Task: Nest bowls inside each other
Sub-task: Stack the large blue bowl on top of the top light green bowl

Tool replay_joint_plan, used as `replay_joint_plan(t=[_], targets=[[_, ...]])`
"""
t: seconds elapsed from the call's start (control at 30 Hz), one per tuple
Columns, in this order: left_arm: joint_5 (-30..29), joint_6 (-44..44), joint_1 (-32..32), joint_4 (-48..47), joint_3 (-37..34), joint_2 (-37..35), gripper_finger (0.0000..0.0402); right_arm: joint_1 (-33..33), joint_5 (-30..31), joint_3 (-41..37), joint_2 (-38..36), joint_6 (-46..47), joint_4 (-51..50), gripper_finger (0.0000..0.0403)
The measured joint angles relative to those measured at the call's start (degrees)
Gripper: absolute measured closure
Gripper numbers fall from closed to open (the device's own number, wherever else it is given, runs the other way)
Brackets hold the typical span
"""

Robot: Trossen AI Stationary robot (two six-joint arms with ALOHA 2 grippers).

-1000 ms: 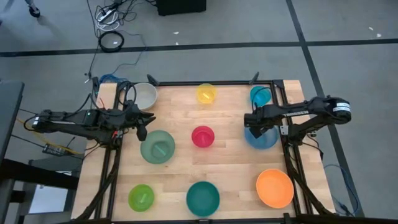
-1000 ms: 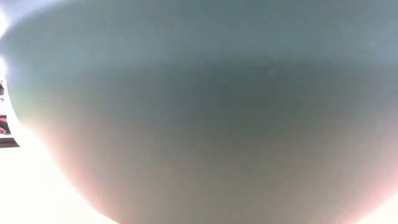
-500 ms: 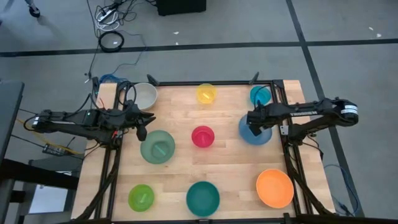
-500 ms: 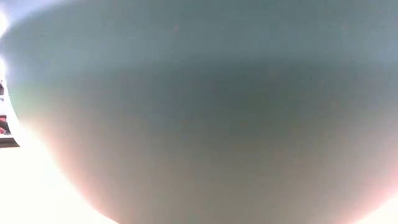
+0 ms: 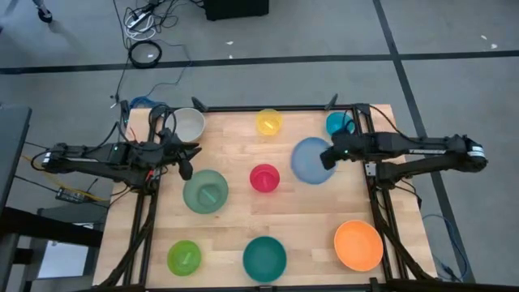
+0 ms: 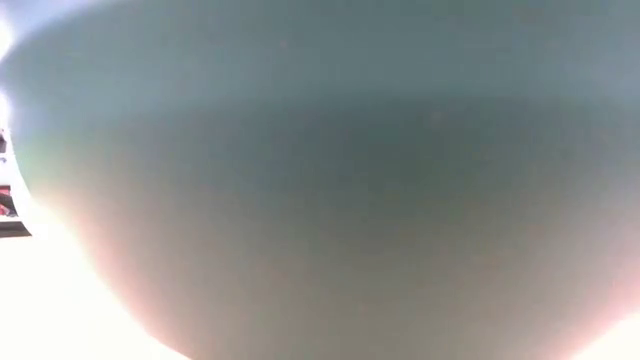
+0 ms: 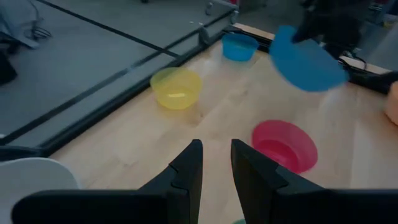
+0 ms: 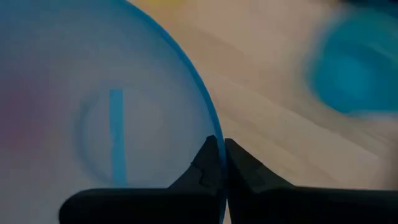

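Observation:
My right gripper (image 5: 328, 156) is shut on the blue bowl (image 5: 310, 161), which hangs tilted above the table between the pink-red bowl (image 5: 264, 178) and the cyan bowl (image 5: 339, 123). The left wrist view also shows the blue bowl (image 7: 308, 59) in the air. My left gripper (image 5: 186, 170) waits part open, high above the table between the white bowl and the sage green bowl (image 5: 204, 192). The other bowls rest on their bases: white (image 5: 189, 124), yellow (image 5: 269, 122), lime green (image 5: 184, 257), teal (image 5: 264, 258) and orange (image 5: 358, 245). My right gripper pinches the blue bowl's rim (image 8: 208, 124) on the side toward the table's right edge, one finger inside the bowl and one outside. The fingers come slanting down from the table's right. The bowl is lifted clear of the table and tilted.
The teal bowl's wall (image 6: 320, 200) fills the low view. A black frame rail (image 5: 276, 108) runs along the table's far edge. Bare wood lies between the pink-red bowl and the teal bowl.
My right gripper has taken hold of the blue bowl and risen, carrying it toward the table's left. The bowl stood on the table near the right edge; now it is lifted clear and tipped, closer to the pink-red bowl.

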Motion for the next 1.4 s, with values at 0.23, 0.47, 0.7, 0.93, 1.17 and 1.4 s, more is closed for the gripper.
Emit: replay_joint_plan(t=[0.23, 0.47, 0.7, 0.93, 1.17, 1.4], targets=[[-0.01, 1.25, -0.02, 8.49, 1.68, -0.44, 0.031, 5.78, -3.96, 0.19, 11.02, -10.08, 42.72, 0.0402], [0.01, -0.02, 0.0, 10.28, 10.9, -0.57, 0.031, 7.66, -4.17, 11.27, 30.65, -18.97, 56.38, 0.0402], [0.73, -0.61, -0.02, 9.14, 15.81, -0.63, 0.031, 7.89, -7.23, 34.37, 50.22, -25.97, 47.73, 0.0402], [4.0, -4.76, -0.02, 5.21, 16.06, -1.19, 0.031, 7.85, -7.17, 56.84, 65.68, -31.23, 29.33, 0.0402], [7.66, -9.15, -0.07, 0.76, 16.09, -1.18, 0.031, 7.53, -7.17, 70.29, 75.9, -32.64, 20.0, 0.0403], [7.77, -10.44, -0.07, -1.75, 16.09, -1.2, 0.031, 7.5, -7.72, 75.59, 81.96, -33.88, 19.8, 0.0398]])
